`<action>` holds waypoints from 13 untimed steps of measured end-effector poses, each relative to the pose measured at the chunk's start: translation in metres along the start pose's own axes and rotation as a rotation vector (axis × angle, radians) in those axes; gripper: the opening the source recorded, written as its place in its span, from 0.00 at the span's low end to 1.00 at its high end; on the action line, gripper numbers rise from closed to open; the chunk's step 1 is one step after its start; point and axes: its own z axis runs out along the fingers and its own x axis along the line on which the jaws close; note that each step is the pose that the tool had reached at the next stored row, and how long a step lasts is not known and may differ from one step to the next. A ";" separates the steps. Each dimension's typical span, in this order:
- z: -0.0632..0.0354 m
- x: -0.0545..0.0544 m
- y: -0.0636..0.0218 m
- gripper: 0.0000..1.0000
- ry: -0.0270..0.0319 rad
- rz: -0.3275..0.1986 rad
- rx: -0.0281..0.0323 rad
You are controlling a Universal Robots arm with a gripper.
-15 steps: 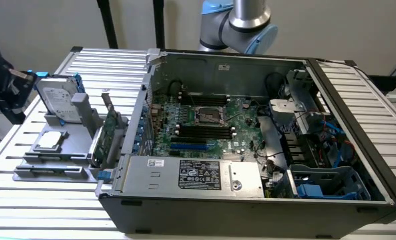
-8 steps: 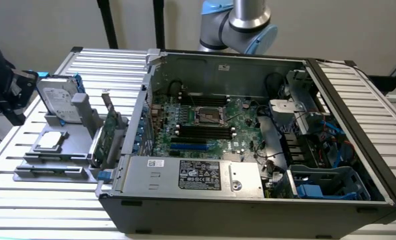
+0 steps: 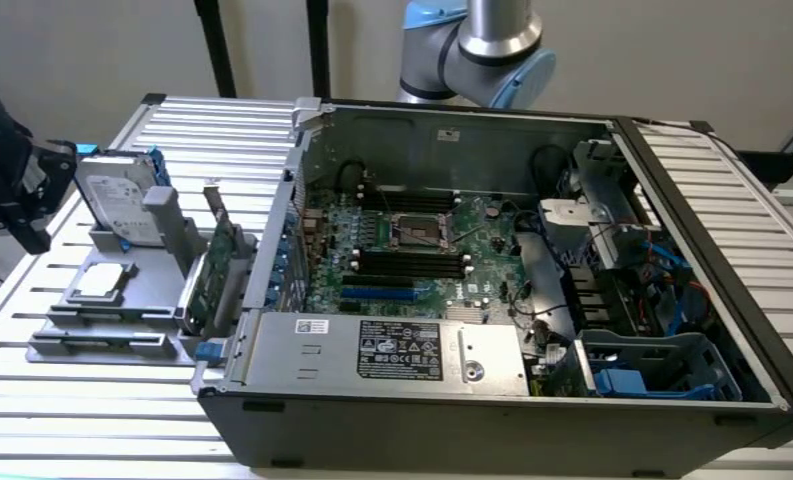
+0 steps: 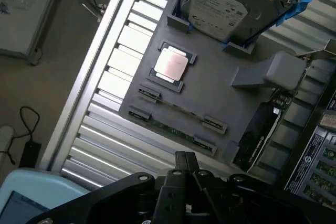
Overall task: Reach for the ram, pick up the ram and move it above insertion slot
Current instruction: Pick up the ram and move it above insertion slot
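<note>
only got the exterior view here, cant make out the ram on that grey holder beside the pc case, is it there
observer: yes. The wrist view shows the ram as a thin green strip seated in the grey holder, in the slot row farthest from the hard drive.
operator: is the gripper on it
observer: no. The gripper is near that edge of the holder but apart from the ram, which sits in its slot with nothing touching it.
</note>
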 end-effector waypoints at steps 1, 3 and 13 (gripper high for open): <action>0.0004 0.000 0.0000 0.10 0.0007 -0.018 0.0000; 0.0011 0.000 -0.0001 0.10 0.0022 -0.054 0.0000; 0.0050 0.000 -0.0002 0.10 0.0090 -0.236 0.0002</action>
